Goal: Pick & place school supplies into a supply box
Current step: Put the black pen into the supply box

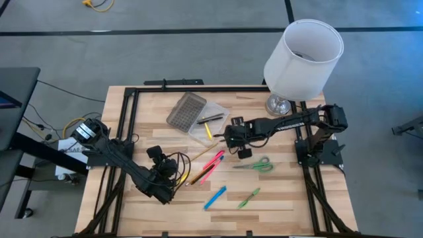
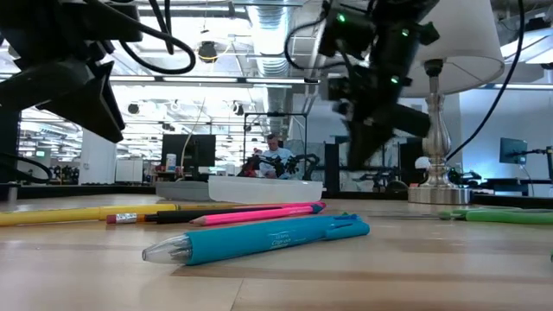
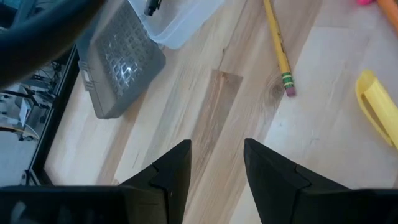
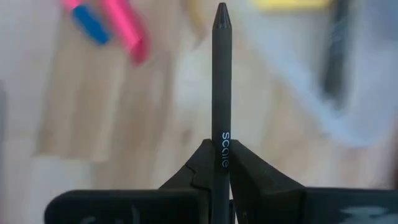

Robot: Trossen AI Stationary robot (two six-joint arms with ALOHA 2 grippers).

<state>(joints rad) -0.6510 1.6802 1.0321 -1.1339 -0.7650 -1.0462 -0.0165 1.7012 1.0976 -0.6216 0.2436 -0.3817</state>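
We are holding a dark pen point(image 4: 221, 93) pinched in the right end effector point(image 4: 221, 163) (left end effector point(image 3: 216, 163) waiting agape), carrying it toward the supply box point(image 1: 203, 125) mid-bench.

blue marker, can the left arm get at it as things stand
Probably yes: the left end effector is open and empty, and the blue marker lies apart on bare table, with nothing between them.

Dark jointed arms point(image 1: 277, 123), looping black cables point(image 1: 175, 165)
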